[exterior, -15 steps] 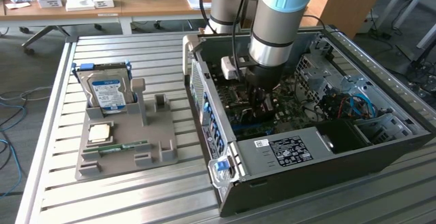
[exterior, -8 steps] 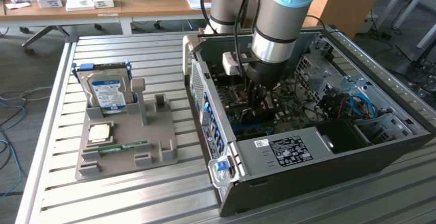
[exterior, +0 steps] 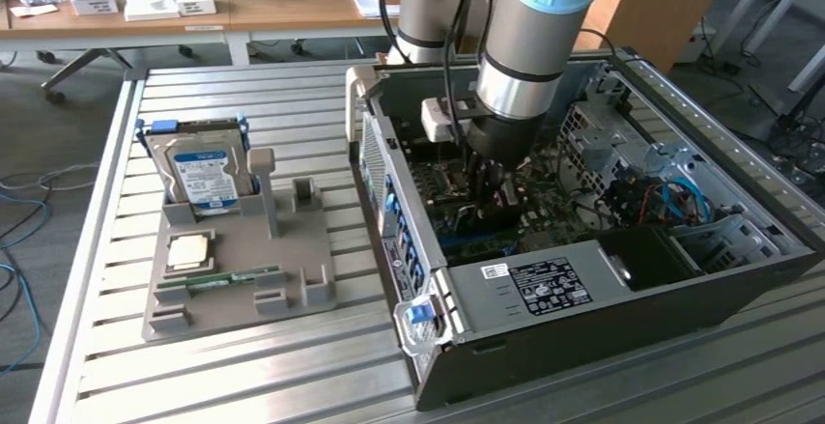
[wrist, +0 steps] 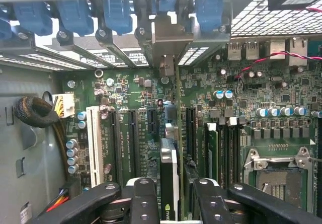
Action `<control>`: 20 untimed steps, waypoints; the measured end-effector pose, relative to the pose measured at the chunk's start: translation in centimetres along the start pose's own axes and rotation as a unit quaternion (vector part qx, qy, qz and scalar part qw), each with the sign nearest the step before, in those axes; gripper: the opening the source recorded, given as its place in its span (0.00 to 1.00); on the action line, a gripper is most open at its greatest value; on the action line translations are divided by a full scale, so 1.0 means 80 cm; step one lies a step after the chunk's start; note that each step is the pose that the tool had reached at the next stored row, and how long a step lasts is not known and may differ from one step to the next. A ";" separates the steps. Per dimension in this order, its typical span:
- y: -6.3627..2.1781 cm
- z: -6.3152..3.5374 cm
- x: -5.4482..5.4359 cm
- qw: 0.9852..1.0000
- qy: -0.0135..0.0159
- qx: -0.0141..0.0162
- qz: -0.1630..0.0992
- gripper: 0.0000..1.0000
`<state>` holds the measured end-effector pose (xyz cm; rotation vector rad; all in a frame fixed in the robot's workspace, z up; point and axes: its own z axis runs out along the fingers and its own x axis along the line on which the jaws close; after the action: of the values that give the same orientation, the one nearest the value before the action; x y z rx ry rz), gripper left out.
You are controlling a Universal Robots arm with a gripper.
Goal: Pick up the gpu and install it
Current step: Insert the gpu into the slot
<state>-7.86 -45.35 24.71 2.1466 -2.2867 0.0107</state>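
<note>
My gripper [exterior: 497, 181] reaches down into the open computer case [exterior: 722, 279], over the motherboard [wrist: 126, 95]. In the wrist view the gpu [wrist: 169, 171] stands on edge between my black fingers [wrist: 143, 204], and the gripper [wrist: 173, 206] is shut on it. Its silvery end bracket [wrist: 168, 40] lies against the rear slot openings under the blue latches [wrist: 118, 12]. The card runs along the motherboard between two black expansion slots [wrist: 190, 128]. Whether its edge sits in a slot I cannot tell.
On the slatted table, toward the exterior view's left, a grey holder [exterior: 239, 284] carries a silver hard drive [exterior: 204, 175], a processor chip [exterior: 189, 250] and a narrow green memory stick [exterior: 232, 277]. Inside the case are the power supply [exterior: 548, 284], blue cables [exterior: 677, 197] and the processor socket [wrist: 276, 171].
</note>
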 end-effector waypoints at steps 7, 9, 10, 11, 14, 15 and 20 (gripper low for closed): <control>-0.002 -0.004 0.000 1.000 0.000 0.000 0.000 0.34; -0.002 -0.005 0.000 1.000 0.000 0.000 0.000 0.34; -0.002 -0.005 0.000 1.000 0.000 0.000 0.000 0.34; -0.002 -0.005 0.000 1.000 0.000 0.000 0.000 0.34; -0.002 -0.005 0.000 1.000 0.000 0.000 0.000 0.34; -0.002 -0.005 0.000 1.000 0.000 0.000 0.000 0.34; -0.002 -0.005 0.000 1.000 0.000 0.000 0.000 0.27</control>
<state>-7.67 -45.35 25.15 2.1465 -2.2870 0.0103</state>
